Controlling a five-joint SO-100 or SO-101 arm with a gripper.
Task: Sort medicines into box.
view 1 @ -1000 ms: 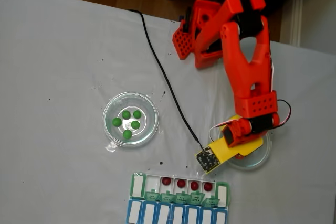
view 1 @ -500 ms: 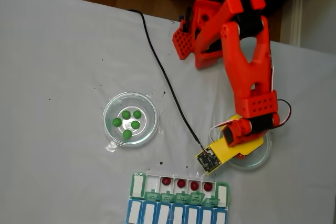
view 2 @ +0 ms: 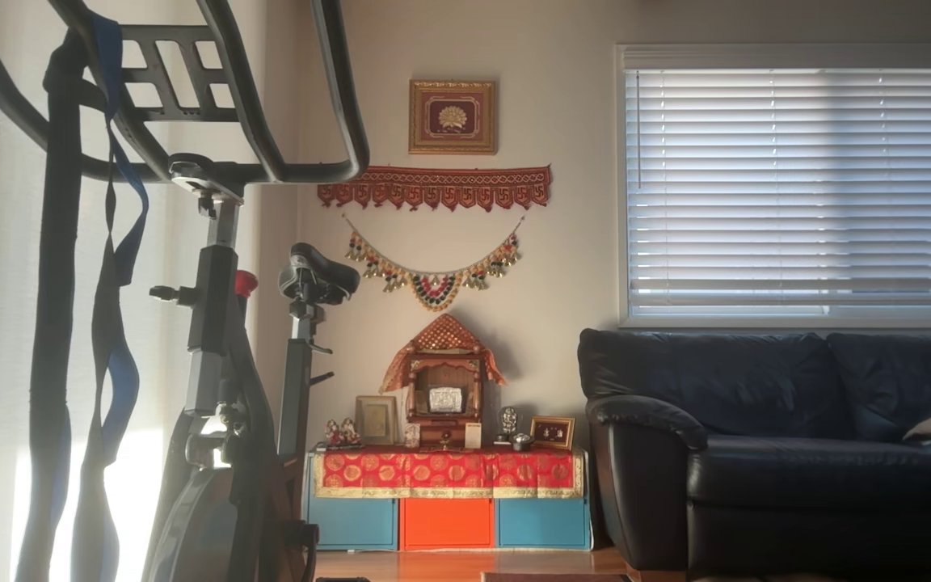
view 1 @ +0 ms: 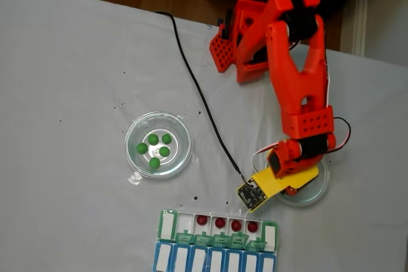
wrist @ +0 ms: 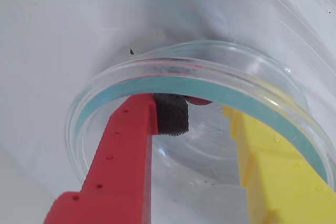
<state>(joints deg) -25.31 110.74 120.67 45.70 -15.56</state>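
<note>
**Medicines: 4 red in the box, 5 green in a dish, 1 red at the claw**

Medicines split 3 ways on a pale grey tablecloth [view 1: 76, 62], wrinkled, dotted with tiny black specks. Wood floor along the upper edge of the fixed view. In the other view: living room with exercise bike [view 2: 223, 339] at left, small wooden shrine [view 2: 443, 396] on a red-draped cabinet at centre, dark leather sofa [view 2: 789, 444] at right under a blinded window [view 2: 805, 182].

Left of centre in the fixed view: clear round dish [view 1: 182, 157] holding 5 green balls [view 1: 153, 139]. Bottom centre: green-lidded box [view 1: 167, 224], lids open, 4 red balls [view 1: 220, 223] sitting 1 per compartment in the 4 right-hand open cells; blue-lidded row [view 1: 191, 260] touching it below. Lower right: second clear dish [wrist: 105, 90], orange arm [view 1: 296, 74] reaching down into it.

Gripper [wrist: 197, 116] lowered inside that dish, red jaw left, yellow jaw right, spread apart. Red ball [wrist: 199, 100] partly hidden behind the black foam pad [wrist: 170, 114], against the dish's far wall, between the jaws, not clamped.
</note>
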